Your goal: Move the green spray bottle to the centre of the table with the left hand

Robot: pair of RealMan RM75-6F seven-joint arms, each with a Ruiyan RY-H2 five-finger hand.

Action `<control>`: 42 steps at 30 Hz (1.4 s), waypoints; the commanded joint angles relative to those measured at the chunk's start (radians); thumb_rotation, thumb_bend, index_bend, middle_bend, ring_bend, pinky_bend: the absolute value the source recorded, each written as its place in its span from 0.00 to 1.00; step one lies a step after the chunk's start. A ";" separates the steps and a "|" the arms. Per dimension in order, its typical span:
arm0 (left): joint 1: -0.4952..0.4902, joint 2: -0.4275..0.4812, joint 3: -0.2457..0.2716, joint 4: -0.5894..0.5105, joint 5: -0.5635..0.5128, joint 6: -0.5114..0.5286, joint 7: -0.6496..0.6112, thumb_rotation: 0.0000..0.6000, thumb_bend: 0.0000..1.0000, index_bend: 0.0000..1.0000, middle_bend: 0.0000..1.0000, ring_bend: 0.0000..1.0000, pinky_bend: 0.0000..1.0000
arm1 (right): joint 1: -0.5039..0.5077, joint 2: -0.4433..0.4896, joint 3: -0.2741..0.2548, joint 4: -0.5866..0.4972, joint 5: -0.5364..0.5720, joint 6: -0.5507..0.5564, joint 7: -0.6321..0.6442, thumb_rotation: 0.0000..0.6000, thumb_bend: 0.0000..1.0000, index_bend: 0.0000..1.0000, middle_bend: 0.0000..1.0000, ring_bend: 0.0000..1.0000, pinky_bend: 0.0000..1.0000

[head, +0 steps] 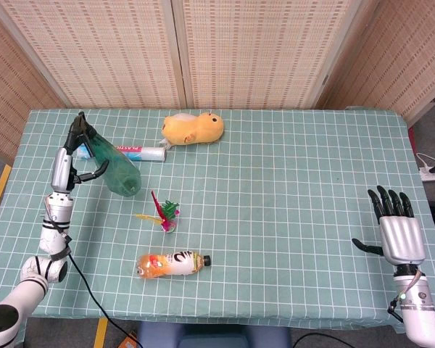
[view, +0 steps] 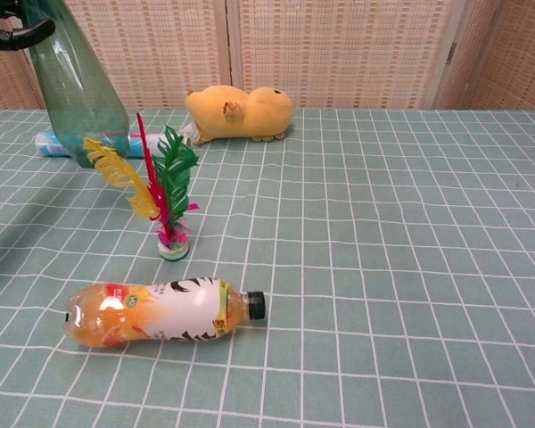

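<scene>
Left robot hand [head: 71, 156]: fingers closed around the neck of the green spray bottle [head: 116, 168]
Bottle: tilted at the far left of the worktop [head: 290, 181], probably lifted for carrying
Right robot hand [head: 397, 230]: fingers spread, holding nothing
Path: feather shuttlecock [head: 162, 214] stands near

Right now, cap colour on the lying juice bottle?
Black cap on the juice bottle; clearest in the chest view.

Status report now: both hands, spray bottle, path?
Left hand holds spray bottle, at table's left. Right hand open, idle. Shuttlecock stands near the path to centre.
</scene>
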 commanded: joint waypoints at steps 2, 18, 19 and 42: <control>-0.012 -0.071 0.026 0.108 0.013 0.015 -0.048 1.00 0.33 0.01 0.65 0.39 0.14 | 0.001 0.001 -0.001 -0.008 0.012 0.002 -0.031 1.00 0.00 0.07 0.00 0.00 0.00; -0.025 -0.158 0.065 0.240 0.008 0.005 -0.096 1.00 0.31 0.01 0.65 0.39 0.14 | -0.004 0.007 -0.005 -0.037 0.057 0.012 -0.103 1.00 0.00 0.07 0.00 0.00 0.00; -0.024 -0.162 0.069 0.244 0.009 -0.003 -0.100 1.00 0.31 0.01 0.65 0.39 0.13 | -0.004 0.007 -0.005 -0.038 0.058 0.013 -0.107 1.00 0.00 0.08 0.00 0.00 0.00; -0.021 -0.193 0.110 0.278 0.005 -0.069 -0.151 1.00 0.28 0.00 0.61 0.34 0.11 | 0.006 0.010 -0.010 -0.062 0.106 0.011 -0.176 1.00 0.00 0.08 0.00 0.00 0.00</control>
